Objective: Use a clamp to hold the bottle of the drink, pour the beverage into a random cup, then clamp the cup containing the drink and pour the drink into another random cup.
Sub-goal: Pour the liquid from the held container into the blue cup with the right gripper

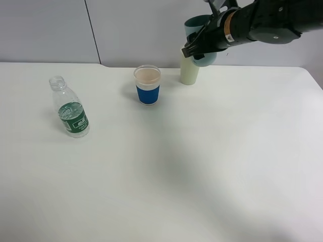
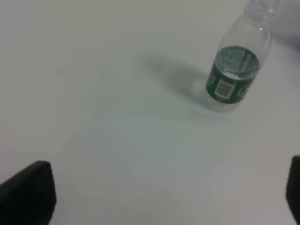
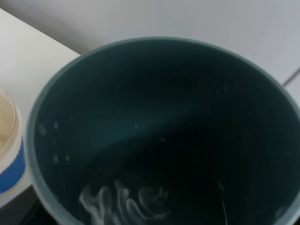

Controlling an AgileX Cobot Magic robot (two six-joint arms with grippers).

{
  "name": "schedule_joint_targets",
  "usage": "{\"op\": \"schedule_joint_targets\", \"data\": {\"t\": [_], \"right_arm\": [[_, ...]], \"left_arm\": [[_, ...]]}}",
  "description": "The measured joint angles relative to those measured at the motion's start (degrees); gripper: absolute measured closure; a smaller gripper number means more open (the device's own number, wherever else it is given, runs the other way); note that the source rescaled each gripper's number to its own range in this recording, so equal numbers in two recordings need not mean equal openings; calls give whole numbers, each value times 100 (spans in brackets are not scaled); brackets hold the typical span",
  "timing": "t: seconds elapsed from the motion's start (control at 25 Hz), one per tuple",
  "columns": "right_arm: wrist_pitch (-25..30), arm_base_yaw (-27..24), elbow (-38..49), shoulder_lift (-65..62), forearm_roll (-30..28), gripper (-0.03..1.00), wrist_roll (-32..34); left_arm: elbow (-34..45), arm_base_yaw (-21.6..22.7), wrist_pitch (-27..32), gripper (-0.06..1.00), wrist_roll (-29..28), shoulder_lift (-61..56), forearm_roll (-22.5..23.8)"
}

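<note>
My right gripper is clamped tight on the teal cup and holds it off the table at the far right, above the pale yellow cup. A little water glints in its bottom. The blue cup stands to the left of it at far centre, well apart from the bottle on the left. To pour well, I should carry the teal cup left until its rim is over the blue cup's mouth. Then I come low and tip slowly, so the thin stream neither runs down the side nor overshoots. The grip must not slacken while tilting. My left gripper is wide open and empty, near the bottle.
</note>
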Motion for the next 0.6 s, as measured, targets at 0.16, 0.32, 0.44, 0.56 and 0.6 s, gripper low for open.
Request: {"op": "schedule_joint_targets", "data": {"t": [0.16, 0.32, 0.44, 0.56, 0.6], "right_arm": [[174, 241, -331, 237, -327, 96, 46], [193, 422, -500, 510, -421, 96, 41], [235, 511, -519, 663, -537, 96, 15], [348, 561, -538, 792, -628, 96, -17], [367, 571, -565, 833, -633, 96, -23]], "left_arm": [[0, 0, 0, -6, 0, 0, 0], [0, 0, 0, -6, 0, 0, 0], [0, 0, 0, -6, 0, 0, 0], [0, 0, 0, -6, 0, 0, 0], [0, 0, 0, -6, 0, 0, 0]]}}
